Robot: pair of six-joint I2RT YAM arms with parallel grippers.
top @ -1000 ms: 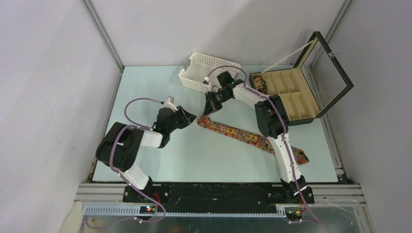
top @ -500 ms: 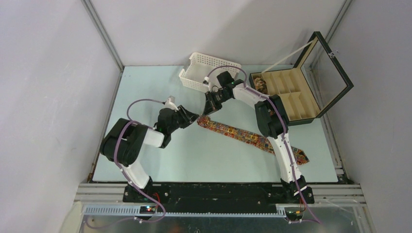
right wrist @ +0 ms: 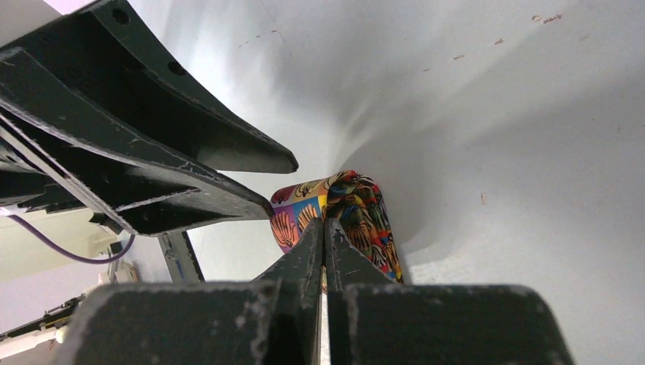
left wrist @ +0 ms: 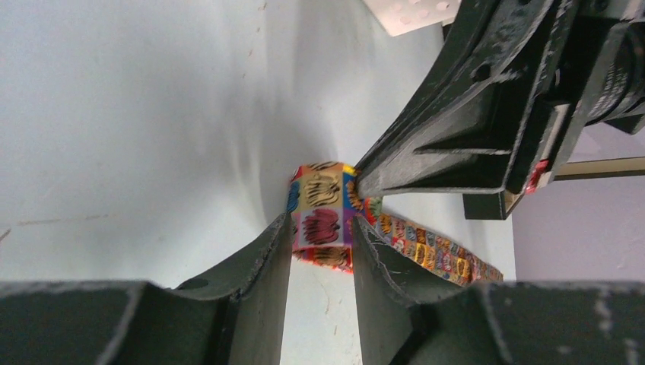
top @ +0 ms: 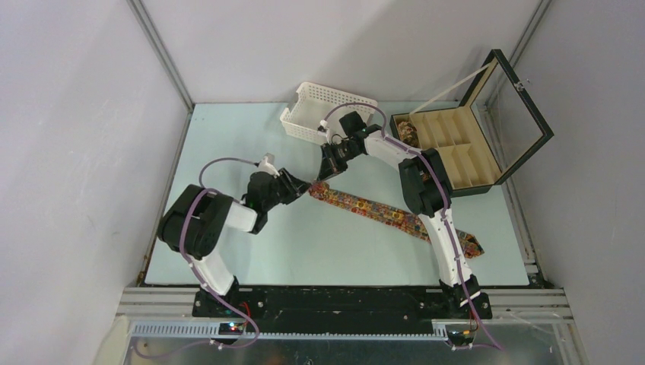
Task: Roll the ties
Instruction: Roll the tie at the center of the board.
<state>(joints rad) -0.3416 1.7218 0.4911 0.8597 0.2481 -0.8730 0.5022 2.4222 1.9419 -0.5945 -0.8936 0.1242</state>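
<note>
- Two arms meet at one spot near the middle of the top view, at the upper left end of the tie (top: 373, 205).
- The left arm (top: 201, 228) starts at the bottom left, bends at its big elbow and reaches to the right, low over the table (top: 251, 144).
- The left claw (top: 303, 185) points right. Its fingers (left wrist: 258, 266) are partly apart, one on each side of the tie's curled end, but they do not pinch it.
- The right arm (top: 422, 186) goes up from the bottom right, bends, then stretches toward the upper left. Its wrist tips down.
- The right claw (top: 325, 173) points down and to the left. Its fingers are pressed tight together, and the tips touch the same curled end. I cannot tell if any cloth is caught between them.
- The tie lies flat on the table as one long strip. Its long line is slanted, from the middle of the top view down to the lower right.
- Only the upper left end is curled over into a small bump.
- Part of the strip is hidden under the right arm. Its tip pokes out again at the lower right.
- In the left wrist view the far part of the strip is blurry.
- A white basket (top: 335, 93) sits at the top middle.
- A black box (top: 475, 188) stands open at the upper right.
- A small patterned coil (top: 407, 133) sits in the box's upper left slot, too small to make out well.
</note>
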